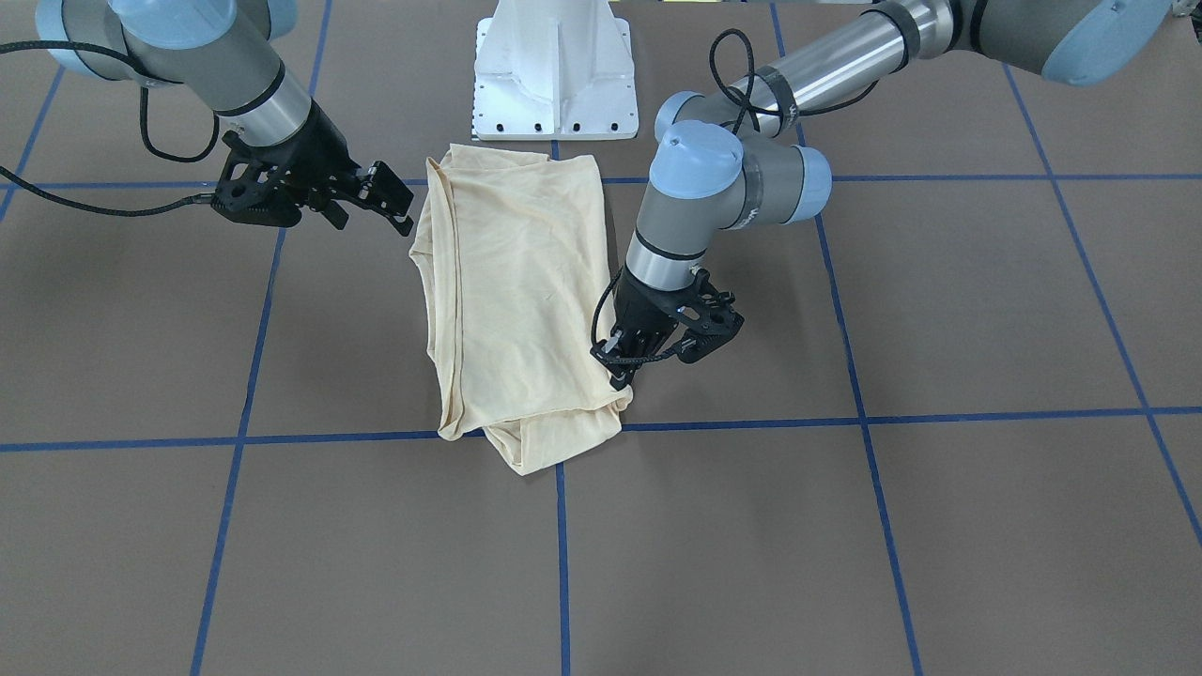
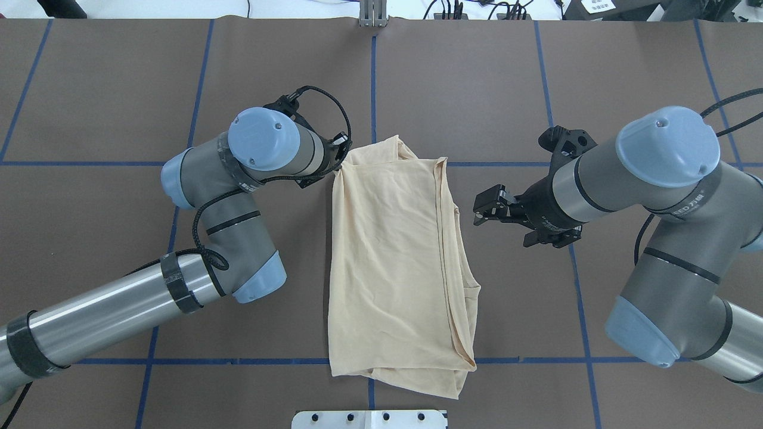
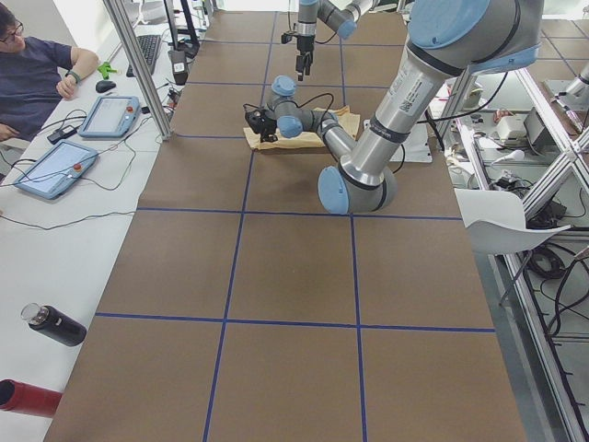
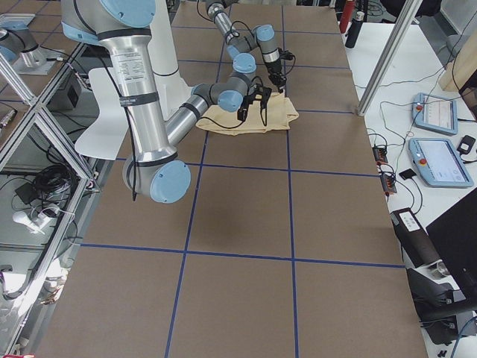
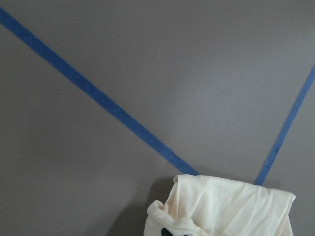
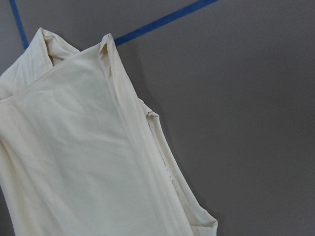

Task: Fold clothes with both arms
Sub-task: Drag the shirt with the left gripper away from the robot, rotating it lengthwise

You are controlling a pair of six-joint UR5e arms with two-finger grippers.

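Shirt lies folded lengthwise, plain cream side up.

We look down from overhead and, opposite, steeply from front; both share folded pale cream-yellow thin shirt. Our side views run along brown blue-taped table, farther off. Wrist cameras close over shirt edges.
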